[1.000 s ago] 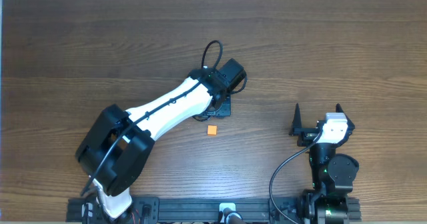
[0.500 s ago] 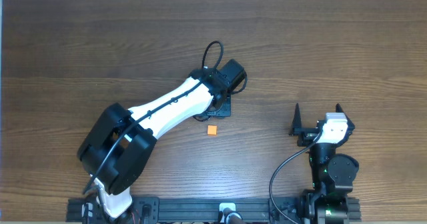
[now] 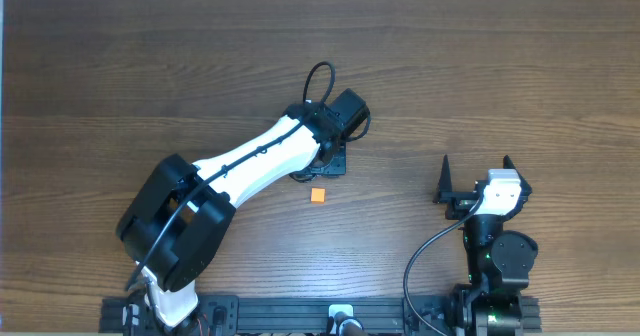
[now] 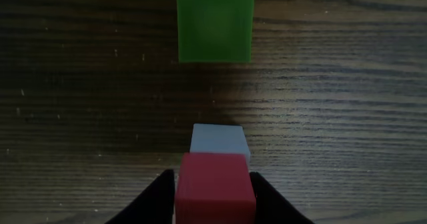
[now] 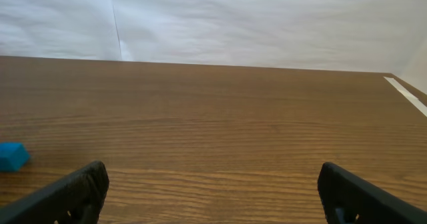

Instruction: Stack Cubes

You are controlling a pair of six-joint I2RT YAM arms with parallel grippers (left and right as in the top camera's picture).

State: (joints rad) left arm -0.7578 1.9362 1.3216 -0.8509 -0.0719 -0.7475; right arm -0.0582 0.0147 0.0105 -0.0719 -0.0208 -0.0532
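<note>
A: At mid-table, the left gripper is clamped on the red cube, pinching two opposite flat faces.

B: A pale blue cube peeks out just beneath it; touching or not, I can't tell. A green cube lies beyond.

A: Looks light, rigid, rather smooth; a centred squeeze should hold. The right gripper gapes wide, empty, near its base.

Brown wooden table, left arm stretched out to the middle, small orange cube near its wrist, right gripper close to its base, fingers spread wide.
</note>
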